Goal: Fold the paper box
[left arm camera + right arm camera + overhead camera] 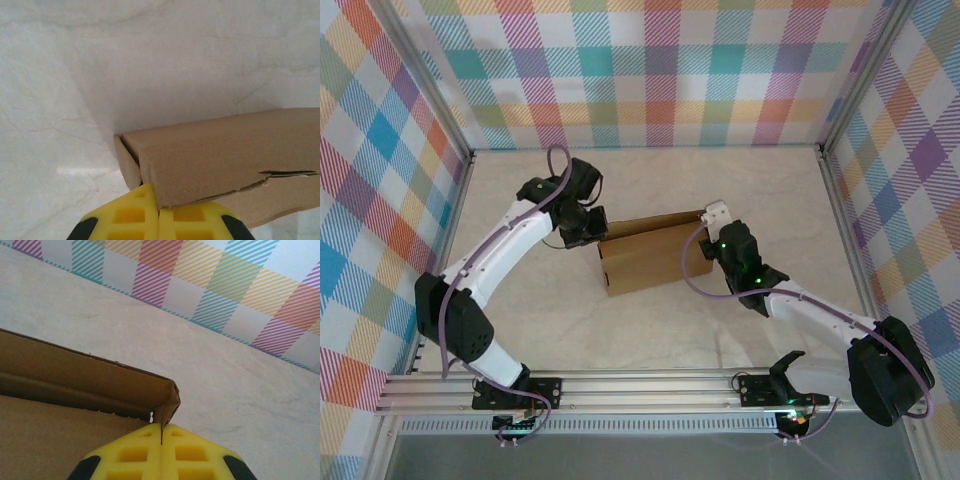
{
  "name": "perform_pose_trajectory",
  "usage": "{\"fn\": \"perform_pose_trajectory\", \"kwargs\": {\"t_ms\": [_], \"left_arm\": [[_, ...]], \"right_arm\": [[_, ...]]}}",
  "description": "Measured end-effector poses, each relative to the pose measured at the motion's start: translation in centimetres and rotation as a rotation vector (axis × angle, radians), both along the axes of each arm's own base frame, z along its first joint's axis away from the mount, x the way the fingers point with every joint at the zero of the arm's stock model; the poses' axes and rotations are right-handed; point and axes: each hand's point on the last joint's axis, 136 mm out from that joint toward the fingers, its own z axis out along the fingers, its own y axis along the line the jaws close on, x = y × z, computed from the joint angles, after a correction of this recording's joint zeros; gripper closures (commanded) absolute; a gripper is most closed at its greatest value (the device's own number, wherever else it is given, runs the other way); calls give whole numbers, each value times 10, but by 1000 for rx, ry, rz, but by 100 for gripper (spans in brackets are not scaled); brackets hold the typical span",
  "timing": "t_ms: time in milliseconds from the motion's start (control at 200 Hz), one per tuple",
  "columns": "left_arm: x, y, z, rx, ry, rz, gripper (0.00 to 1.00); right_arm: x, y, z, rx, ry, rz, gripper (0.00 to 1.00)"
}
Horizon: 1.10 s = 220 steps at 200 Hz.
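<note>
Paper box (655, 258) sits near the middle of the pale table (750, 180) in the top external view, a shallow brown cardboard shape with its long side running left to right and slightly tilted. The left gripper (592, 236) meets the box's far left corner and the right gripper (708, 238) meets its far right corner, with the plaid wall (650, 70) behind. In the left wrist view the paper box (225, 155) crosses the lower right, a folded panel lying over its end wall, with a torn slit along the panel's right part. The left gripper (159, 216) has its yellow fingers pressed together with no gap, their tips touching the panel's lower corner; no cardboard can be seen gripped between them. In the right wrist view the paper box (60, 440) fills the lower left, its upright wall turning a corner just above the right gripper (161, 450). These fingers are closed on the box's corner, and the corner's thin edge is pinched between their tips.
</note>
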Motion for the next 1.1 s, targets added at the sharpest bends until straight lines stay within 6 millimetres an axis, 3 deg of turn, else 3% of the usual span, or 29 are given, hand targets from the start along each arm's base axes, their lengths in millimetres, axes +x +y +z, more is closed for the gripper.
{"fn": "perform_pose_trajectory", "kwargs": {"t_ms": [515,1100], "left_arm": [[-4,-5,-1,14,-128,-51,100],[-8,-9,-9,179,-465,-84,100]], "right_arm": [[0,-2,0,25,4,-23,100],[4,-6,-2,109,26,-89,100]]}}
